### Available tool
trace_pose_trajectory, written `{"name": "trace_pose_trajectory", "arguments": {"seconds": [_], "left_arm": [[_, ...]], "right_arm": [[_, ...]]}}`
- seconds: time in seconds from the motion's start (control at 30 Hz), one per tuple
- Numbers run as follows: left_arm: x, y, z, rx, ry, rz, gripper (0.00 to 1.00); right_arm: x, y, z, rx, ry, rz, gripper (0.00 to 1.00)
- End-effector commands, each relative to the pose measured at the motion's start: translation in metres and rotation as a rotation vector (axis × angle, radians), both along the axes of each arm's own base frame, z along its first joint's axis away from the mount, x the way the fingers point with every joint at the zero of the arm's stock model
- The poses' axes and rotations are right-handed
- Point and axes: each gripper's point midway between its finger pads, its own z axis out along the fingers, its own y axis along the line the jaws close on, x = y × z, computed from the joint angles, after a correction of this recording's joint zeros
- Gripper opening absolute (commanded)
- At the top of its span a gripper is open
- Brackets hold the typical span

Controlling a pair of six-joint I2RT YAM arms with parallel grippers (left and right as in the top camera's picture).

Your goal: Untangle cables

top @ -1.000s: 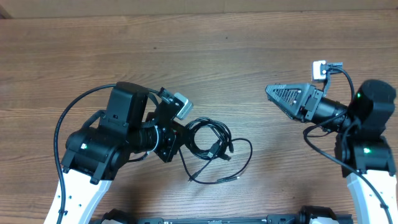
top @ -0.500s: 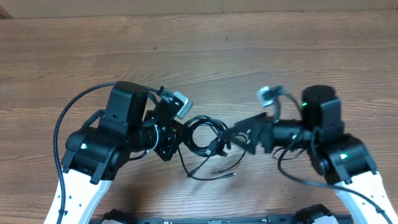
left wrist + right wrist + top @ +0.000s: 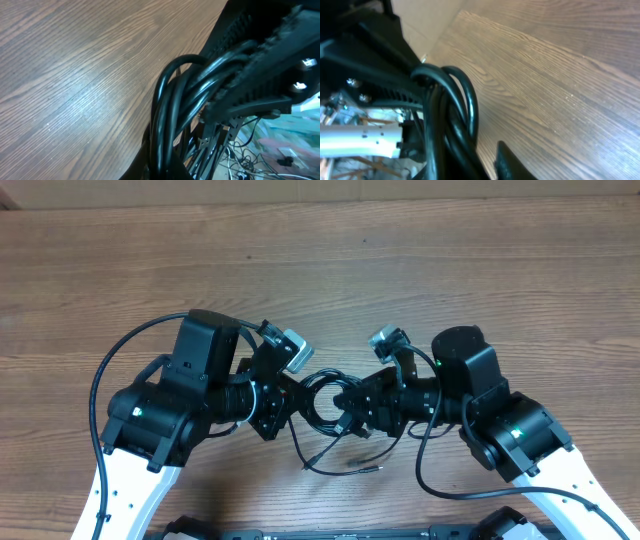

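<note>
item: black cable bundle (image 3: 322,376), several strands wound into one rough loop. it is held up above the wooden table (image 3: 450,270), near its front edge and about midway across, between the two grippers. a thin loose tail (image 3: 345,468) runs out of the loop towards the front edge and hangs over the wood. a small plug (image 3: 345,420) hangs at the lower right of the loop.

left gripper (image 3: 298,395): at the loop's left rim, pressed together on the strands. the right wrist view shows the cables (image 3: 462,100) coming straight out of its black jaw. the left wrist view is filled by the same glossy strands (image 3: 167,115), bent in a tight arc over the wood grain.

right gripper (image 3: 352,405): at the loop's right rim, touching or just beside the strands. one dark fingertip (image 3: 507,160) shows low in the right wrist view, just right of the cables. whether this claw is spread or pinching cannot be told.

surround: a grey wrist camera (image 3: 290,350) sits on top of the left arm and another (image 3: 388,340) on top of the right. small green lights (image 3: 517,433) glow on both arms' black housings. the arms' bases are white.
</note>
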Motion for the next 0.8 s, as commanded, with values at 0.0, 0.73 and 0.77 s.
{"name": "trace_pose_trajectory", "arguments": {"seconds": [0.0,0.73,0.77], "left_arm": [[0.006,0.003,0.003,0.025,-0.027,0.015,0.04],[0.073,0.058,-0.035,0.151,0.184,0.763,0.04],[0.074,0.058,-0.034,0.146,0.184,0.775,0.04]], "right_arm": [[0.005,0.001,0.014,0.013,-0.042,-0.019,0.16],[-0.009,-0.002,0.010,0.013,0.046,-0.011,0.08],[-0.009,-0.002,0.010,0.014,0.047,-0.010,0.08]]}}
